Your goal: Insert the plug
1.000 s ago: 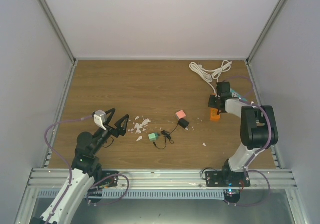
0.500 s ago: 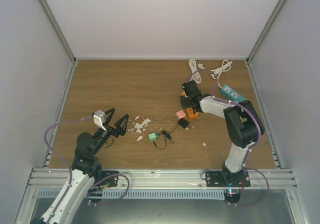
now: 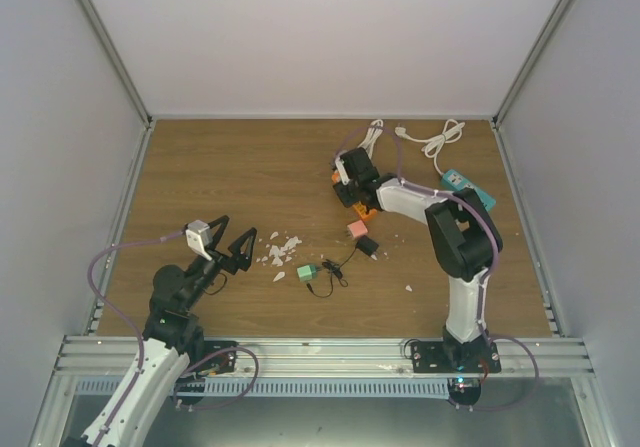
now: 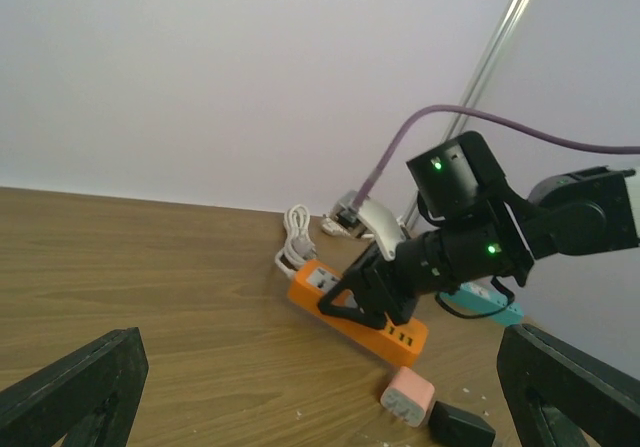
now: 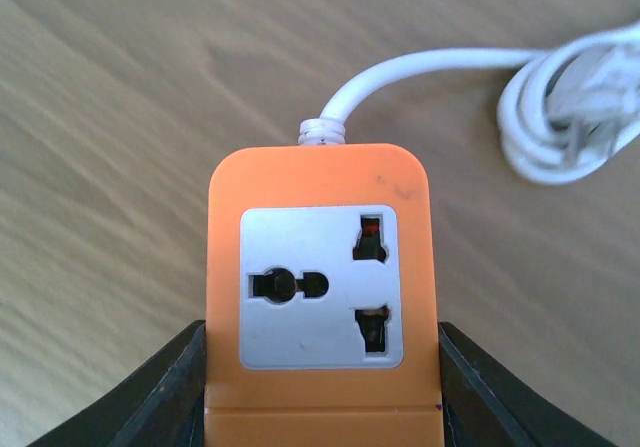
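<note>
Plug: one black plug (image 3: 368,246) lies on the table (image 3: 240,172), just beside the pink block, in neither end effector.
Small blocks: two, one pink block (image 3: 356,229) and one green block (image 3: 306,272), the green one nearer the arms, with a thin black cable (image 3: 325,285) beside it.
Power strips: two. The orange power strip (image 5: 320,297) sits beyond the pink block; the teal power strip (image 3: 468,187) lies by the right wall.
White cords (image 3: 430,142): two, coiled at the far edge, one running into the orange strip's end and one into the teal strip's.
Right end effector (image 3: 352,182): clamped on the orange power strip, fingers (image 5: 170,387) pressed to both its long sides; one socket faces the wrist camera.
Left end effector (image 3: 237,229): spread wide and holding nothing, raised over the near-left table, well apart from the plug.
White scraps (image 3: 280,250): several, scattered between the left end effector and the green block.
</note>
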You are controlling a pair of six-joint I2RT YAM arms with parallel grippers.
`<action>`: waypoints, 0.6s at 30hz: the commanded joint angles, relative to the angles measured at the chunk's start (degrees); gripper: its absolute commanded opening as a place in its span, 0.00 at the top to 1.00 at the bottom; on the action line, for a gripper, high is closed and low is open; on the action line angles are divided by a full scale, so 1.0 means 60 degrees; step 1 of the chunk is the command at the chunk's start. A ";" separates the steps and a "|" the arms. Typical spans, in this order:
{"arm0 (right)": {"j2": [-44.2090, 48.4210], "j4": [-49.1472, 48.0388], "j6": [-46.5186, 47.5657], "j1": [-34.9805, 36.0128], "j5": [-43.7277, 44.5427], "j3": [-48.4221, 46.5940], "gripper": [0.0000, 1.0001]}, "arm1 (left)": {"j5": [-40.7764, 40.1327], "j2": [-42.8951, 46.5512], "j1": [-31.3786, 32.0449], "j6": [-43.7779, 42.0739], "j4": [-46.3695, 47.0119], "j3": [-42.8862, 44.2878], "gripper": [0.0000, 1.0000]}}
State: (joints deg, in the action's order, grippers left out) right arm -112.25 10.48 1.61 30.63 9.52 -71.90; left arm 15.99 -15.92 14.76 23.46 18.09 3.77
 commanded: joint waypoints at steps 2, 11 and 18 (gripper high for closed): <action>-0.0697 0.0319 0.1326 0.0538 -0.0678 -0.1622 0.66 | -0.0184 0.0164 0.0035 0.0015 0.0226 -0.0160 0.01; -0.1891 0.1324 0.1921 0.1754 -0.0408 -0.3077 0.64 | -0.0186 0.0202 0.0040 0.0030 0.0233 -0.0190 0.01; -0.1966 0.1458 0.1792 0.2097 -0.0548 -0.3054 0.42 | -0.0199 0.0232 0.0030 0.0030 0.0222 -0.0196 0.01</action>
State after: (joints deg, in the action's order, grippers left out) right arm -123.33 18.55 11.31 42.68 6.70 -88.73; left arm 15.49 -15.20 14.76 23.49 17.72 3.51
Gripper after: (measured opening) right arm 0.528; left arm 0.990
